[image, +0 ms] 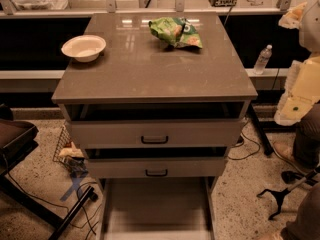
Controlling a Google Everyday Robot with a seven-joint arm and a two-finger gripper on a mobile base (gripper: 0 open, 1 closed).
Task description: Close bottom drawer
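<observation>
The bottom drawer [156, 206] is the lowest of the cabinet's three pale grey drawers. It is pulled far out toward me, and its wide shallow tray looks empty. Its front panel lies at the lower edge of the view. The two upper drawers [155, 133] with small black handles sit nearly in, with dark gaps above them. My arm [302, 86] stands along the right edge. My gripper [266, 205] hangs high to the right of the cabinet, above the floor. Its pale fingers are spread and empty, apart from the drawer.
On the cabinet top [150, 69] are a white bowl [83, 47] and a green chip bag [176, 32]. A water bottle [262, 59] stands on a ledge at the back right. A wire basket [69, 151], a black stand [15, 139] and cables lie on the floor at left.
</observation>
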